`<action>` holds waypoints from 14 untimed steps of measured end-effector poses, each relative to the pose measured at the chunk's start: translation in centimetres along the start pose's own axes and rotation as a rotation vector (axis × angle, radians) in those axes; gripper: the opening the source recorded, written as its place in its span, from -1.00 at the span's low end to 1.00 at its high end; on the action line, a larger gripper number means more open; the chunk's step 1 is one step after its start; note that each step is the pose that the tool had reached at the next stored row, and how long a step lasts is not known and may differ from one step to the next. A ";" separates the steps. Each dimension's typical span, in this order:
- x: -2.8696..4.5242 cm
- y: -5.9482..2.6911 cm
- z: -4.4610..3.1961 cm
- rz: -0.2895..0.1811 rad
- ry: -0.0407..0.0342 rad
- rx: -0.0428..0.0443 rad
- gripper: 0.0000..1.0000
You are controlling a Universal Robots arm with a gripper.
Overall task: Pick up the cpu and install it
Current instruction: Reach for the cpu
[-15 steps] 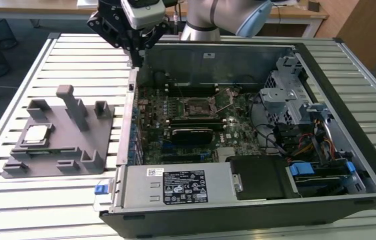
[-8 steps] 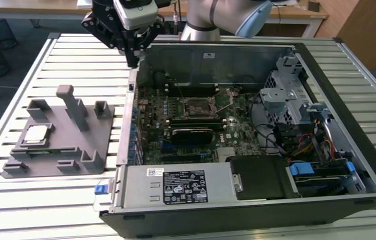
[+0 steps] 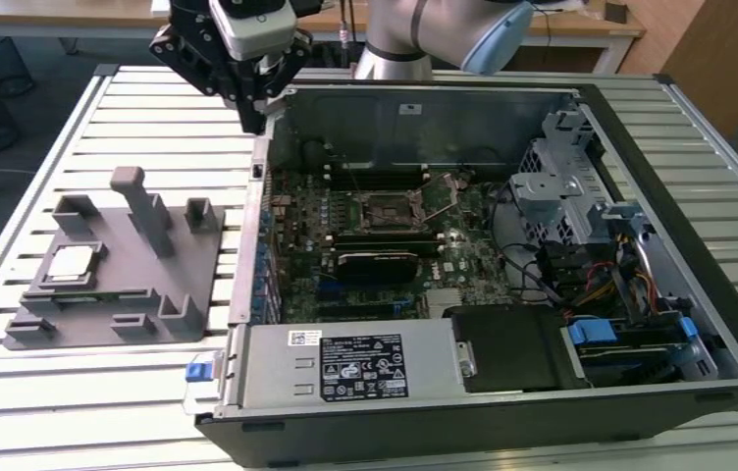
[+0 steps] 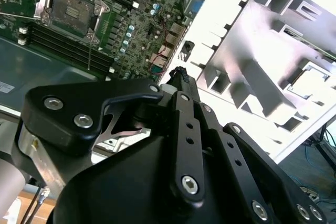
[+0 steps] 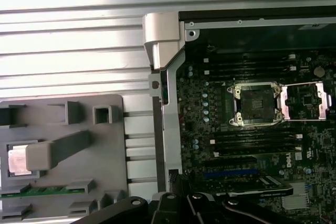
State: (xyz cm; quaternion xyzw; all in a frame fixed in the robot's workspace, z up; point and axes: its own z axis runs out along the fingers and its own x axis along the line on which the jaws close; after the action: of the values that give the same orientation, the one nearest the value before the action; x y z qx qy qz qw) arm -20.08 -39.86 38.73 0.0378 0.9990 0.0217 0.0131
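Lab or workshop — slatted metal bench [image 3: 68,402], opened computer case [image 3: 474,432], desks [image 3: 592,22] behind.

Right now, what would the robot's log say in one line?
cpu: lying in grey tray | gripper: above case edge, away from cpu | socket: open, empty | install: not done

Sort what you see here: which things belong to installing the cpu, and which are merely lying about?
Job in hand: cpu on grey tray; open socket; pincer.
Lying about: power supply; drive cage; cables.
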 end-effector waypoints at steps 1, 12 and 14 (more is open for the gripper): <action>0.09 -0.01 0.01 0.000 0.0000 0.0001 -0.79; 2.11 -0.16 0.12 0.000 0.0001 0.0001 -0.79; 2.76 -0.21 0.15 0.000 0.0001 0.0001 -0.79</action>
State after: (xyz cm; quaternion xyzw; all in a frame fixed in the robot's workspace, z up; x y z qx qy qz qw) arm -22.84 -39.86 38.51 0.0379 0.9990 0.0217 0.0130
